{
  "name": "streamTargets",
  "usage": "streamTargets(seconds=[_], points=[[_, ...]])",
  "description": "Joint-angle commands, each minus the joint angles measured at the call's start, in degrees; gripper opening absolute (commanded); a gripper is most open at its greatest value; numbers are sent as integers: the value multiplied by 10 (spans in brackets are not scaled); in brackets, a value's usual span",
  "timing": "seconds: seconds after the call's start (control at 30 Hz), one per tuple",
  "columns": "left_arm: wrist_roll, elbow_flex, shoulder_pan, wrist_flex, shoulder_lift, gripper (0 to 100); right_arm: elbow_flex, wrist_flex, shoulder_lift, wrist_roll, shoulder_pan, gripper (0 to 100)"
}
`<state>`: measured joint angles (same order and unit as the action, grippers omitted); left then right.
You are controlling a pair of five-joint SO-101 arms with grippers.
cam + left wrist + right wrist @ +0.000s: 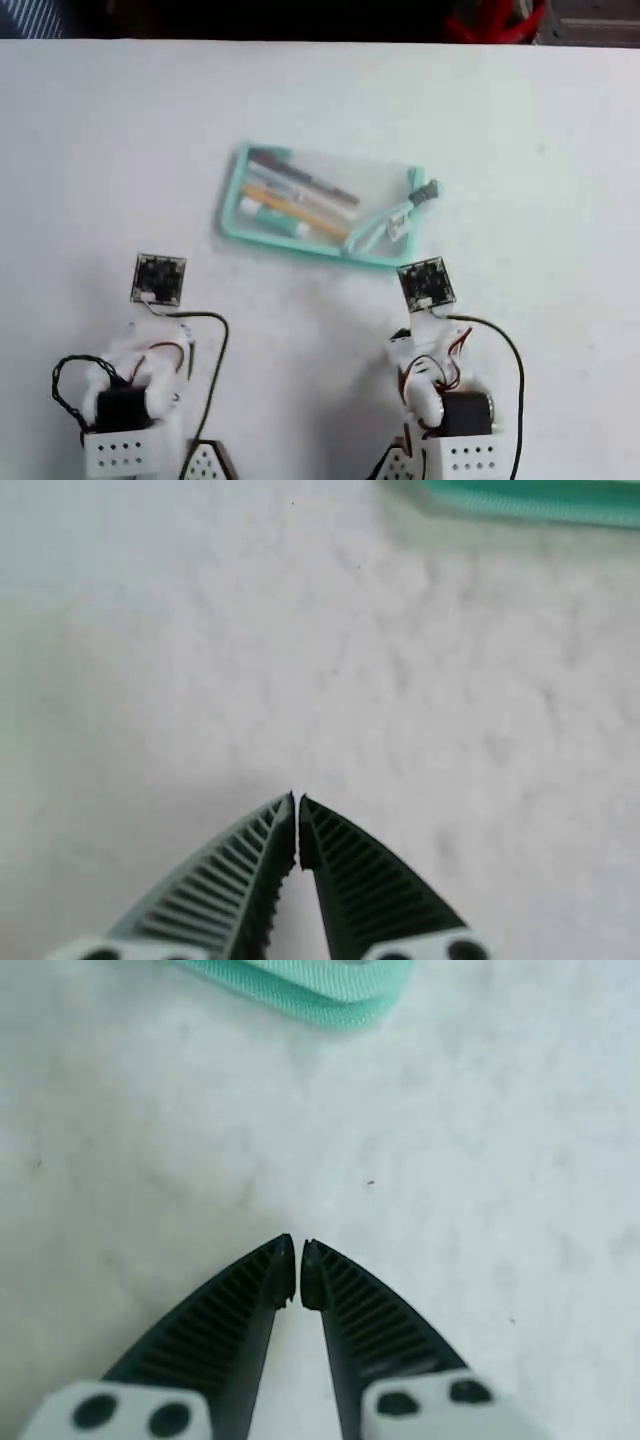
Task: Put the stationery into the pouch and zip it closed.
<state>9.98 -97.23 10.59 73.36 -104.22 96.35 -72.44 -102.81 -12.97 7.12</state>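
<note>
While pouch (233,200) lies on table (520,120), long axis side to side, pens (300,195) inside, both arms sit short of it. Right gripper (298,1252) nearer, pouch corner just ahead. Left gripper (296,808) farther, pouch ahead and rightward. Both finger pairs closed, empty.

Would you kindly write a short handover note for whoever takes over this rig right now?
Left gripper: shut, empty, above the table, short of the pouch.
Right gripper: shut, empty, close to the pouch's corner.
Pens: inside the pouch, mid-table.
Done: the stationery is in.
Left: I cannot tell whether the zip is fully shut. Check the zip pull at the pouch's end.
</note>
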Motion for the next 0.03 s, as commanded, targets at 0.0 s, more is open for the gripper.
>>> streamTargets(seconds=[0.0], points=[[-5,3,6,4,-4,24,5,-2,-2,5,-4,19]])
